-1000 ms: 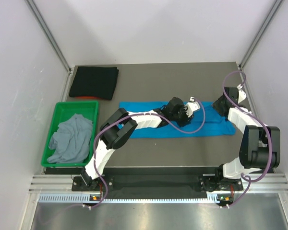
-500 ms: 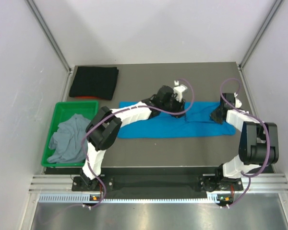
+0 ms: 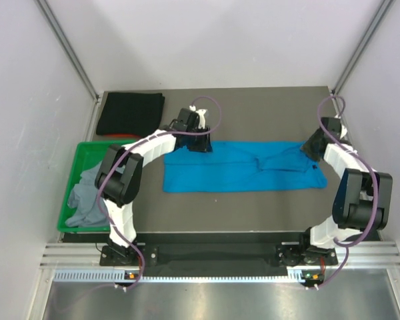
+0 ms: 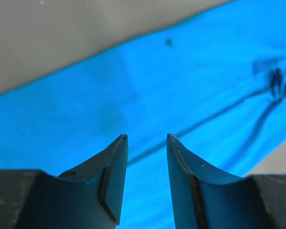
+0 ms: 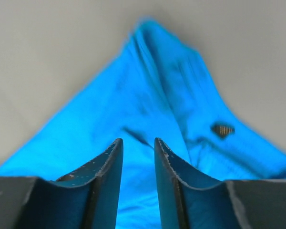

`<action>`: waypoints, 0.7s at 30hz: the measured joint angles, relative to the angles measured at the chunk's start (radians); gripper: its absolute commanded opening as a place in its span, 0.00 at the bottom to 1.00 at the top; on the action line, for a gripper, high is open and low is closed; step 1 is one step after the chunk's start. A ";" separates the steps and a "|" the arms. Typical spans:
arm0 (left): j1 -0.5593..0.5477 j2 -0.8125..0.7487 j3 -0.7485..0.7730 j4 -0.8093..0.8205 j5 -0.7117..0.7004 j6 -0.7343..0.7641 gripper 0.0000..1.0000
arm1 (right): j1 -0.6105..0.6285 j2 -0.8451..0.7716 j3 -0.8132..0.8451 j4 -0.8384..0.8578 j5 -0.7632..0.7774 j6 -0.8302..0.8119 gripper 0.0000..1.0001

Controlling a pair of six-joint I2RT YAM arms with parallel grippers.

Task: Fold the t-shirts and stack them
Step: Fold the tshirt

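blue t-shirt (image 3: 240, 167) spread as strip mid surface (image 3: 253, 113). left gripper (image 4: 145, 138) half-open, empty, at far-left corner; right gripper (image 5: 138, 140) narrow, empty, at right end: likely poised for next fold. black t-shirt (image 3: 130, 115) folded far-left.

Matt, soft cloth makes up the creased blue t-shirt (image 3: 233, 170), the black t-shirt (image 3: 130, 115) and the rumpled grey t-shirt (image 3: 85, 199); the green bin (image 3: 107, 143) is smooth plastic, the bench (image 3: 253, 113) dull and matt.
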 measured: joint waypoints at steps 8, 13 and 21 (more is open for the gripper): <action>0.016 -0.146 -0.107 -0.027 0.003 0.021 0.44 | -0.096 0.152 0.206 -0.018 -0.161 -0.152 0.37; 0.071 -0.146 -0.143 -0.036 0.042 0.000 0.44 | -0.127 0.268 0.230 -0.031 -0.206 -0.200 0.34; 0.097 -0.139 -0.146 -0.037 0.036 -0.021 0.44 | -0.151 0.382 0.297 0.015 -0.266 -0.251 0.00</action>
